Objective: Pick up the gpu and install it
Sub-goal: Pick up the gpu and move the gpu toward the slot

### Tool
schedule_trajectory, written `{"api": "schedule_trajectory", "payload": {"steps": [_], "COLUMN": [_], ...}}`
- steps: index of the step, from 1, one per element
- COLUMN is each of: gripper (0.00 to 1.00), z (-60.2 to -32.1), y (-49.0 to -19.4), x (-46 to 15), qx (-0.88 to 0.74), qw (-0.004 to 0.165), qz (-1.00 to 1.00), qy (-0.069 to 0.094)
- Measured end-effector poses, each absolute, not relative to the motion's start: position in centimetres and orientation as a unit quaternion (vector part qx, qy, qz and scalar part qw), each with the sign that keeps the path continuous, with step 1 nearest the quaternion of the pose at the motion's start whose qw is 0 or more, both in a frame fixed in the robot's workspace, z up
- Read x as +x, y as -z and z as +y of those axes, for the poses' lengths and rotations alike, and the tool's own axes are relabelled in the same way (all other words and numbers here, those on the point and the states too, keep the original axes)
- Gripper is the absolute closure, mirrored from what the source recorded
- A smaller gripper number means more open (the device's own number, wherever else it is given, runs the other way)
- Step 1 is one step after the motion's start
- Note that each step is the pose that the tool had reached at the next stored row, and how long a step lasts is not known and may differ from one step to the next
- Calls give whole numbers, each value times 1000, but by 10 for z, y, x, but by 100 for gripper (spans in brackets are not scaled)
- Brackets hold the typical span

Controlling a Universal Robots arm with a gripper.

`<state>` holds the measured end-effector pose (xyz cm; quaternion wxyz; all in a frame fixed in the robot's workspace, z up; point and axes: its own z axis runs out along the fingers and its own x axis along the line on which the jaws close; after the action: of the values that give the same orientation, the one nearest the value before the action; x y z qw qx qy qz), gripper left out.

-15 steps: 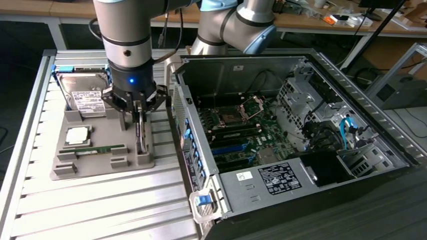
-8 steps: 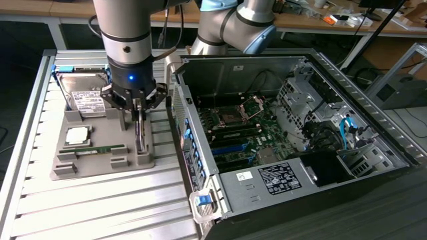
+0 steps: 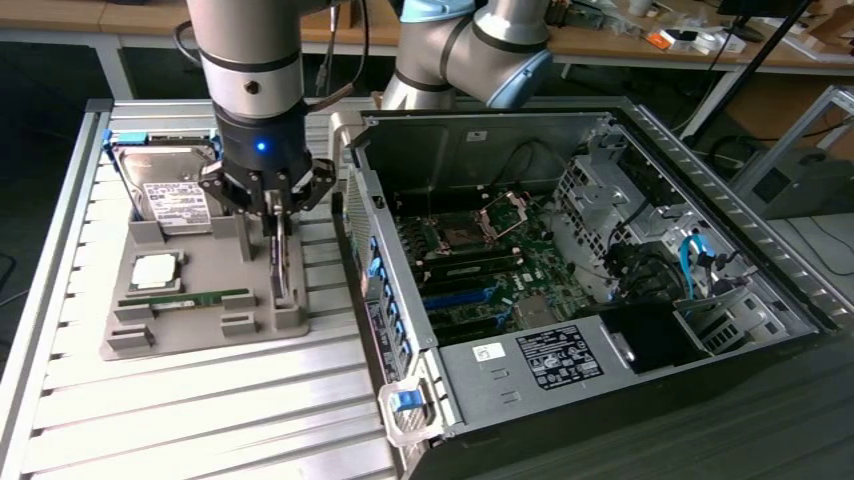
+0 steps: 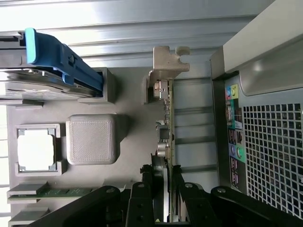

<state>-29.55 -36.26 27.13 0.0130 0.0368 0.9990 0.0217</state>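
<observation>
The gripper (image 3: pixel 275 212) straddles the gpu (image 3: pixel 279 262), which stands on edge in the grey tray (image 3: pixel 200 335) beside the open computer case (image 3: pixel 467 140). Its fingers (image 4: pixel 147 189) appear clamped on the card's two faces. Risk: an off-centre hold could tilt the card, jamming it in its slot and dragging the tray.

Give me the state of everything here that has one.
tool, shut on the gpu.
gpu, upright on edge in the grey tray, gripped.
hard drive, seated in the tray.
memory stick, standing on edge in the tray.
computer case, side open, interior exposed.
</observation>
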Motion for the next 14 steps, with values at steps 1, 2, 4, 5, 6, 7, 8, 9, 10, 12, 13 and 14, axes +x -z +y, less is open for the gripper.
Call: {"api": "schedule_trajectory", "payload": {"steps": [1, 2, 4, 5, 6, 7, 8, 9, 10, 12, 13, 14], "gripper": [73, 73, 73, 73, 73, 73, 73, 73, 73, 73, 73, 73], "z": [-363, -363, -363, -363, -363, -363, -363, -363, -363, -363, -363, -363], "y": [-273, -274, -277, -278, -279, -280, -282, -282, -284, -287, -288, -289], "x": [-295, -295, -295, -295, -295, -295, -295, -295, -295, -295, -295, -296], "qx": [37, 37, 37, 37, 37, 37, 37, 37, 37, 37, 37, 37], "qw": [13, 13, 13, 13, 13, 13, 13, 13, 13, 13, 13, 13], "qz": [999, 999, 999, 999, 999, 999, 999, 999, 999, 999, 999, 999], "qy": [-22, -22, -22, -22, -22, -22, -22, -22, -22, -22, -22, -22]}}
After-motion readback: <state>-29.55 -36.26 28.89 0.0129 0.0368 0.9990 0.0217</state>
